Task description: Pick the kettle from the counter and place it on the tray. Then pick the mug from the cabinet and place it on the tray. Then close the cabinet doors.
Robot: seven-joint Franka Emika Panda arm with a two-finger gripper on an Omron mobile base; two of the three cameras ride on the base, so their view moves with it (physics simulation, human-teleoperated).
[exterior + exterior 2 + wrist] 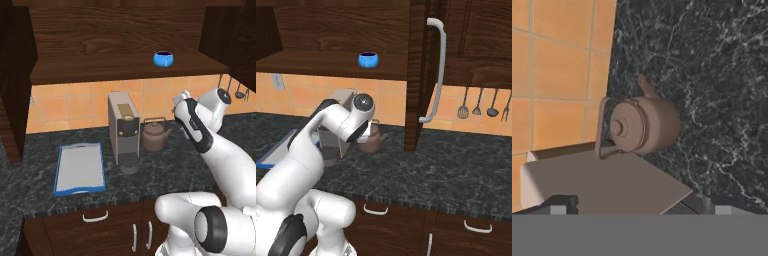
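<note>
Orange tiles back a dark marbled worktop, and above it the gripper hangs with its jaws spread wide and nothing between them, looking down on the kettle. It stands just beside the coffee machine, against the wall. Squat, coppery-brown, with knobbed lid and short spout, it looks rigid, smooth and probably slippery (likely light too); the thin arched handle seems the surest hold.

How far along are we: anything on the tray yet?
Nothing done: the tray is bare. The kettle sits on the counter beside the coffee machine; the open gripper hangs above it. The mug remains in the cabinet, whose doors are open.
</note>
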